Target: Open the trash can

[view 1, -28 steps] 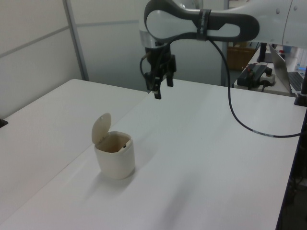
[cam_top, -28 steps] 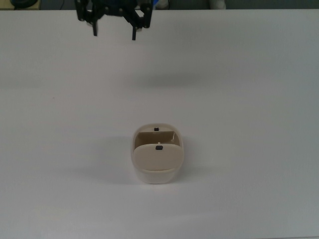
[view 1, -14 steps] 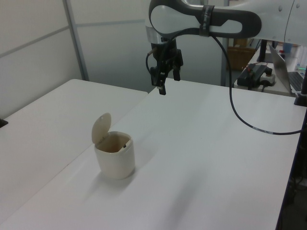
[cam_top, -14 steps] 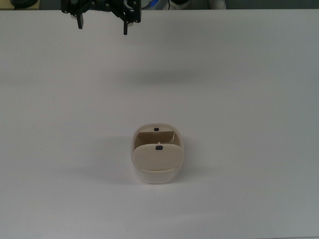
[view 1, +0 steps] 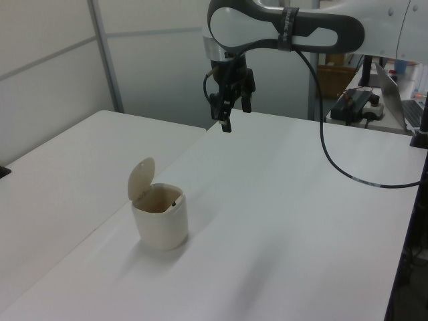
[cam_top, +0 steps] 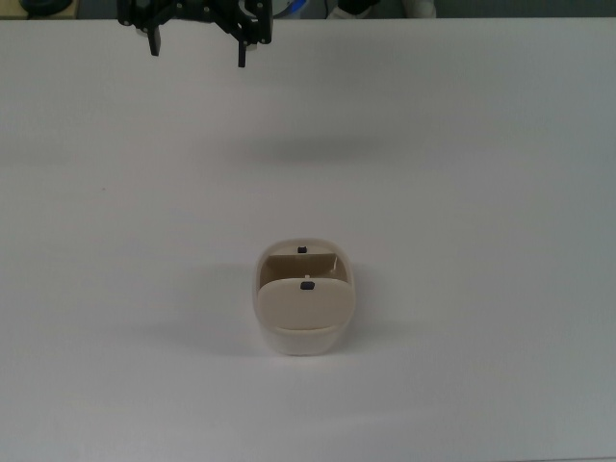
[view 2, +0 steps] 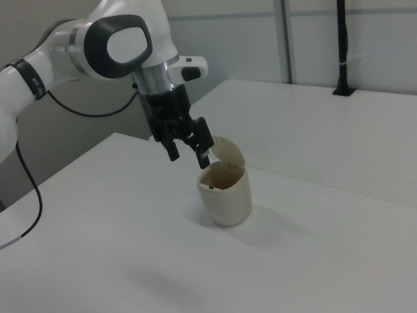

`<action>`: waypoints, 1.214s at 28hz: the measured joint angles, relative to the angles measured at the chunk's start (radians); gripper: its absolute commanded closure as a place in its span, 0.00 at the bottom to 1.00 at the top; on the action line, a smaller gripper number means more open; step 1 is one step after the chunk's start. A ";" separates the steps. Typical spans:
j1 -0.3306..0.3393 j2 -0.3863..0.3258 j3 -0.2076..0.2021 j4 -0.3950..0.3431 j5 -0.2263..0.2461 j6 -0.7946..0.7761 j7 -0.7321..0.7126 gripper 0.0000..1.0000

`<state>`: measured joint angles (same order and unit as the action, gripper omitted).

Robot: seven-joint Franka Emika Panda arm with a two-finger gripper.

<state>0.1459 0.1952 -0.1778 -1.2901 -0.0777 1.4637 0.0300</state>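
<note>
The trash can (cam_top: pixel 304 322) is a small cream bin standing near the middle of the white table (cam_top: pixel 481 192). Its hinged lid (view 1: pixel 141 178) is swung up and the inside shows (view 2: pixel 221 179). In the left view the bin (view 1: pixel 162 226) sits at the lower left, and in the right view (view 2: pixel 228 199) it sits at the centre. My gripper (cam_top: pixel 197 50) hangs open and holds nothing, high above the table at the top view's upper left, well away from the bin. It also shows in the left view (view 1: pixel 232 118) and in the right view (view 2: pixel 189 156).
A black cable (view 1: pixel 334 167) trails from the arm over the table in the left view. A laptop (view 1: pixel 401 100) and some gear (view 1: pixel 358 103) sit beyond the table's far edge. A black post (view 2: pixel 341 45) stands at the back in the right view.
The gripper rose and drew away from the bin toward the top view's upper left, then held still for the last half second. The bin's lid stayed up.
</note>
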 measured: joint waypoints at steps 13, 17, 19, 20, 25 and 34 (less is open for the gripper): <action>0.000 0.000 -0.002 0.000 0.000 0.000 0.000 0.00; 0.000 0.000 -0.009 0.000 0.000 0.000 0.000 0.00; 0.000 0.000 -0.011 0.000 0.000 0.000 0.000 0.00; 0.000 0.000 -0.012 0.000 0.000 0.000 0.000 0.00; 0.000 0.000 -0.018 0.000 0.000 0.000 0.000 0.00; 0.000 -0.002 -0.029 0.000 0.000 0.000 0.000 0.00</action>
